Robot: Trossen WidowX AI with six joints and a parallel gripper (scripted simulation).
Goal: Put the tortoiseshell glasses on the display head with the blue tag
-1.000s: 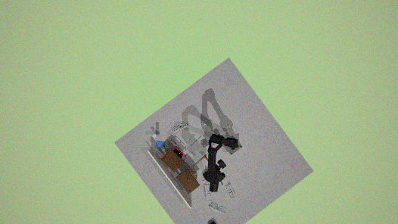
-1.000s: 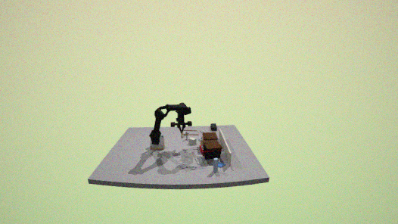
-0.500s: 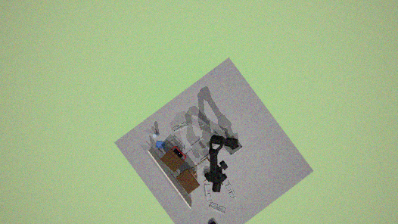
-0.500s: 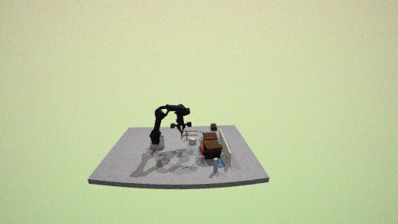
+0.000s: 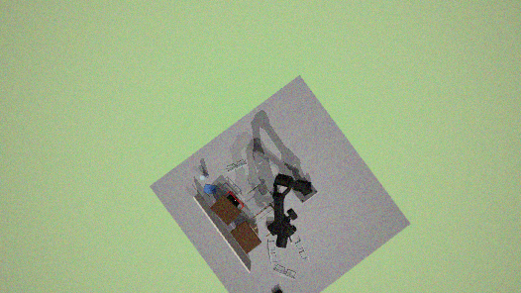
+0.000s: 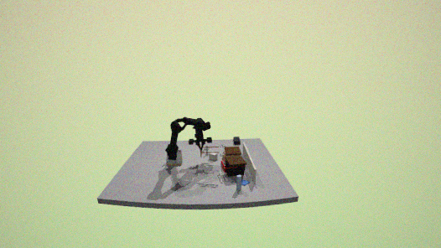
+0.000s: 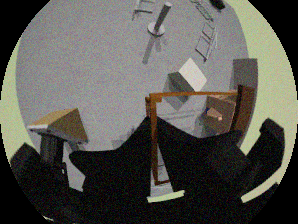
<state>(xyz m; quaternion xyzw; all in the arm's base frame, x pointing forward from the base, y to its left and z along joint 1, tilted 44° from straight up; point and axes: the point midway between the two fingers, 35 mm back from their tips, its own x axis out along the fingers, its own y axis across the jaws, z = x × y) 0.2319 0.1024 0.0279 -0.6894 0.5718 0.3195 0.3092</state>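
Above the matte grey table (image 6: 134, 184), thin brown tortoiseshell glasses (image 7: 157, 137) pinched in nearly closed black jaws.

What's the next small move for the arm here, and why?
Probably carry on toward the display heads. The gripper is shut on the tortoiseshell glasses, whose brown frame shows between the fingers in the wrist view, but it hangs above the table, off to the side of the heads. Which head carries the blue tag is not clear.
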